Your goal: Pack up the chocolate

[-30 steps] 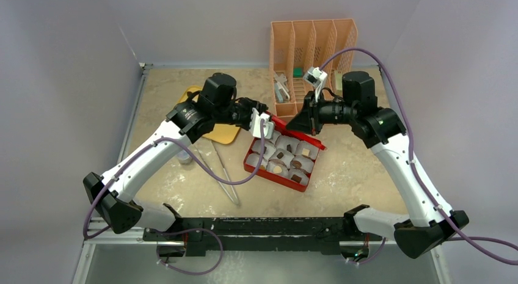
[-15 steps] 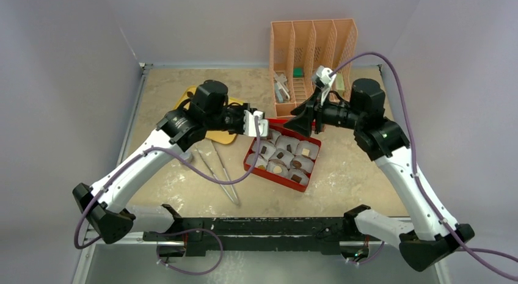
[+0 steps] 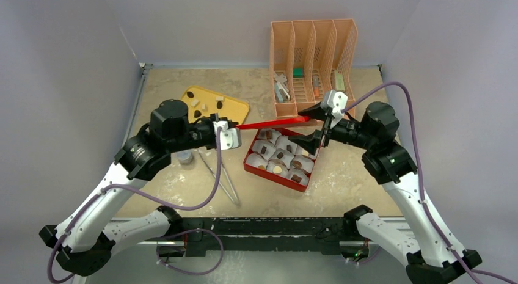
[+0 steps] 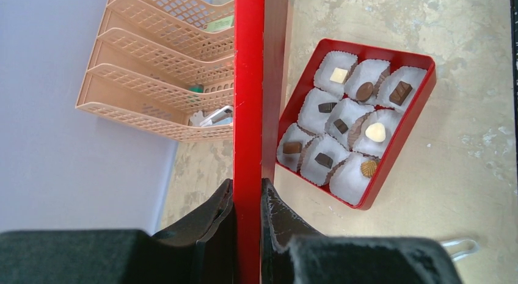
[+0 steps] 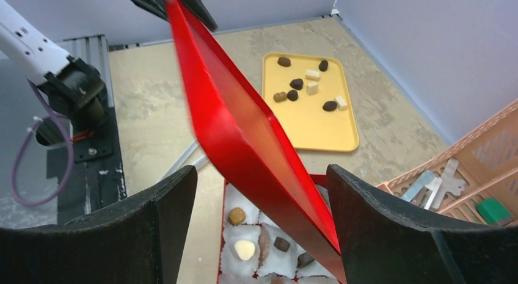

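Chocolate pieces sit in white paper cups inside the open red box, also in the left wrist view. More chocolate lies loose on the yellow tray. My left gripper is shut on the edge of the flat red lid, holding it on edge above the table behind the box. The lid runs between the fingers of my right gripper, which stands open; its right finger is close to the lid's far end, and contact is unclear.
An orange file organizer holding small tools stands at the back, close behind my right gripper. Metal tweezers lie on the table left of the box. A small jar sits beside my left arm.
My right gripper has opened and let go of the lid. My left arm has pulled left with the lid, uncovering the yellow tray.
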Robot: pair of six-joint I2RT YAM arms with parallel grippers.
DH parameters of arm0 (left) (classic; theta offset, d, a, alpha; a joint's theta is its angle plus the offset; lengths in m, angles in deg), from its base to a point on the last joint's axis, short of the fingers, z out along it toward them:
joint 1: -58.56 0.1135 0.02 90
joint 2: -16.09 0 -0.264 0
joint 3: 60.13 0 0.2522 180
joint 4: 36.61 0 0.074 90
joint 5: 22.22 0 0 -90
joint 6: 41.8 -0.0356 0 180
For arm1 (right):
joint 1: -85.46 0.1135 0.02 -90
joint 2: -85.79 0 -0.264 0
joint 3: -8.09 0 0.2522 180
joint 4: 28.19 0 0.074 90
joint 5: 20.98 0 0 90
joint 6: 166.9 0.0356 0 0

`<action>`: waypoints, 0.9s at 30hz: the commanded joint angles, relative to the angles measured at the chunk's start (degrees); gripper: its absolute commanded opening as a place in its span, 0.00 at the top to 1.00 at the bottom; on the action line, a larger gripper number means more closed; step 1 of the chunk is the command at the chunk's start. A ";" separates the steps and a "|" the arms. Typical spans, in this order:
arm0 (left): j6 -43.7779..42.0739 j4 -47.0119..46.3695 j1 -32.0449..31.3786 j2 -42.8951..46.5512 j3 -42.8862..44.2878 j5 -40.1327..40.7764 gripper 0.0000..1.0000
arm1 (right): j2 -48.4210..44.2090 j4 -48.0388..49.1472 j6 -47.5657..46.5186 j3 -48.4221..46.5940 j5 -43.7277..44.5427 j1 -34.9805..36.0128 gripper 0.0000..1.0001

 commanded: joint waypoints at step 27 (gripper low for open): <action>14.38 -15.14 0.33 10.64 -6.58 20.53 0.44 | -1.59 0.80 18.76 3.10 -0.02 0.27 1.00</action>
